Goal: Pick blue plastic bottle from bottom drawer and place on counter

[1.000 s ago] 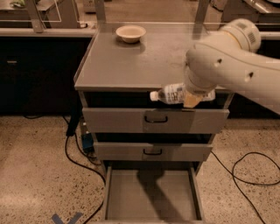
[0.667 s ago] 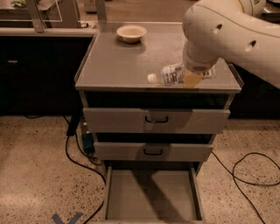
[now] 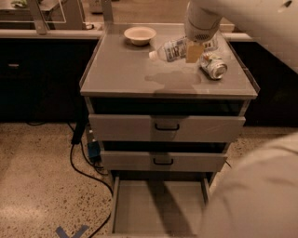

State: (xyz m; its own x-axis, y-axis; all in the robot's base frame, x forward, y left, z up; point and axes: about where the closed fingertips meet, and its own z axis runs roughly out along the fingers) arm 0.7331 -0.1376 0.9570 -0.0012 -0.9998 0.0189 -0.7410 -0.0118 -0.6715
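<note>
Above the grey desk (image 3: 125, 69), blue plastic bottle (image 3: 173, 49) hangs clamped in the closed tool (image 3: 193, 49), long axis near level, white cap pointing left, crushed can (image 3: 214, 66) just right, bowl (image 3: 139, 34) behind, bottom drawer (image 3: 153, 211) open over speckled floor (image 3: 37, 176) with cables (image 3: 77, 162).

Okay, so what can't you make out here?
Camera view:
- blue plastic bottle base: hidden by the gripper clamping it over the counter.
- bottom drawer right corner: covered by the robot's body, blurred.
- bottle label text: too small.
- arm: cut off at top edge.
</note>
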